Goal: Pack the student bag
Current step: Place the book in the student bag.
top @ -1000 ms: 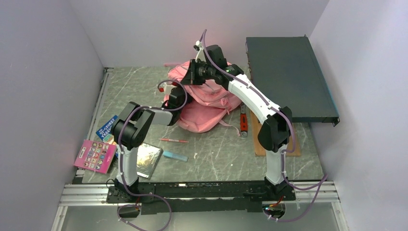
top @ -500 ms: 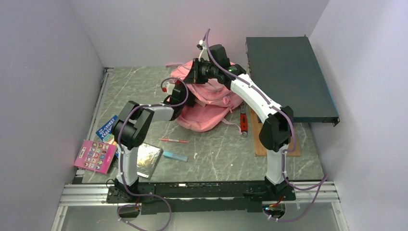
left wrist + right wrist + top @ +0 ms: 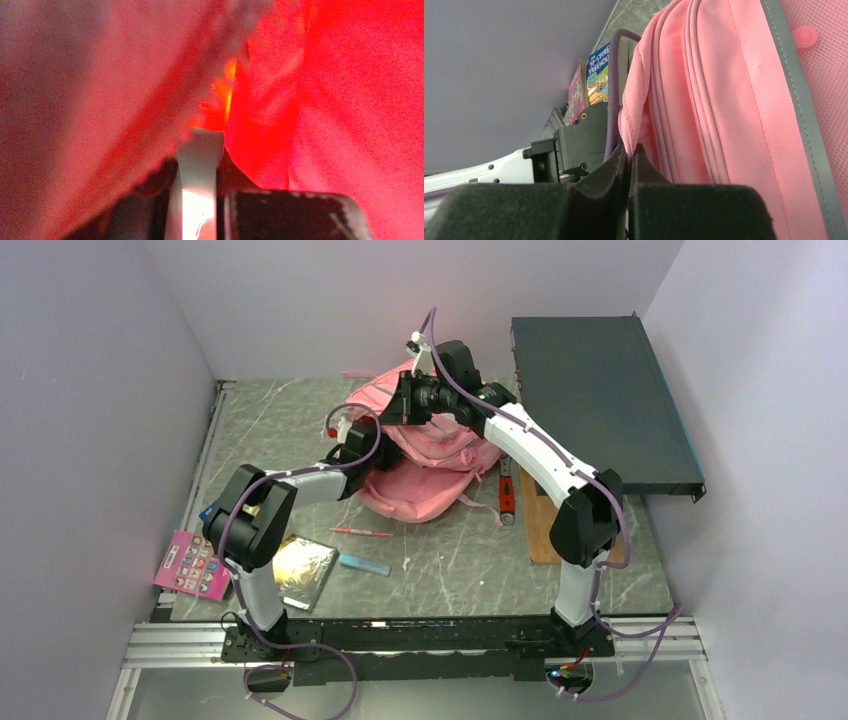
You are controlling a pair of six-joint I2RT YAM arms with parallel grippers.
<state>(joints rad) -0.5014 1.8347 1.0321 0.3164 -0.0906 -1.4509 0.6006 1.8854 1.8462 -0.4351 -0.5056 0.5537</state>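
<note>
Pink student bag (image 3: 430,475) lies by the counter's (image 3: 440,550) far edge. The right pincer (image 3: 629,152) nips its rim; the left pincer (image 3: 368,445) is buried inside — width unclear. The nip may slip, collapsing the opening.

Pink fabric is burying the left fingers (image 3: 197,170)
The student bag (image 3: 425,485) is flooding the left wrist view with red blur, masking whether those fingers are gripping anything; overhead, the left arm is covering most of a blue book (image 3: 207,511).
</note>
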